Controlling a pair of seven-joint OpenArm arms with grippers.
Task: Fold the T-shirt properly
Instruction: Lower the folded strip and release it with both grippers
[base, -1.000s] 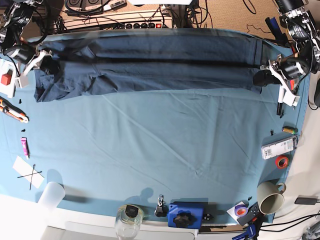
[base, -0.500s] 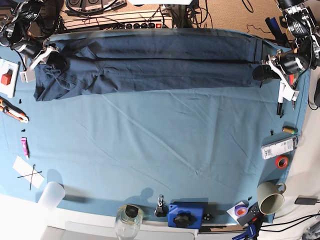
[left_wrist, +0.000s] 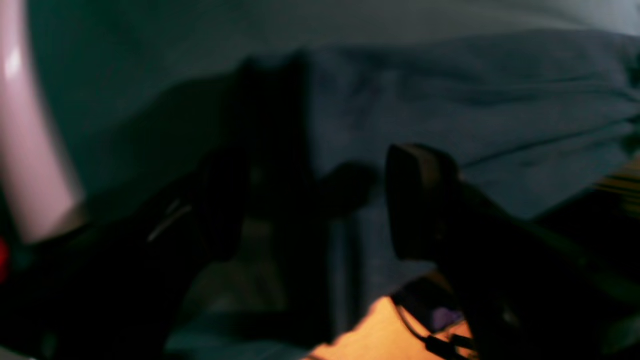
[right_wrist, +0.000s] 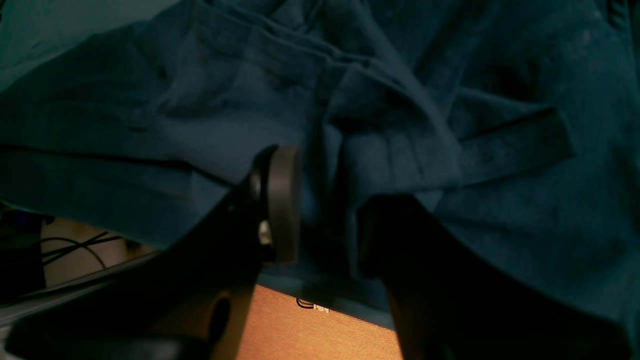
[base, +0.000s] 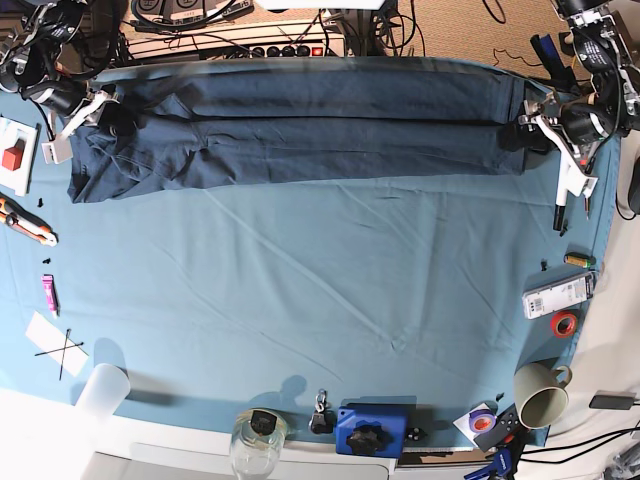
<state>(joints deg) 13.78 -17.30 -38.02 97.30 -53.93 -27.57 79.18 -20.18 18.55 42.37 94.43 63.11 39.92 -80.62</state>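
The dark navy T-shirt (base: 300, 130) lies stretched in a long folded band along the far edge of the teal table cloth (base: 320, 300). My left gripper (base: 522, 128) is at the shirt's right end. In the blurred left wrist view this gripper (left_wrist: 345, 195) is open, its dark fingers wide apart over the shirt (left_wrist: 475, 100), and nothing is pinched. My right gripper (base: 100, 108) is at the shirt's left end. The right wrist view shows it (right_wrist: 327, 220) open, with a loose fold of the shirt (right_wrist: 200, 100) hanging between the parted fingers.
A mug (base: 541, 393), a tape roll (base: 565, 323) and a white box (base: 558, 295) sit near the right edge. A blue device (base: 371, 430), a glass jar (base: 258, 440) and a paper cup (base: 103, 388) line the front. An orange cutter (base: 25, 222) and a pink marker (base: 49, 293) lie at the left.
Both grippers drew the shirt's ends a little toward the far edge, then opened from shut and let go of the fabric.
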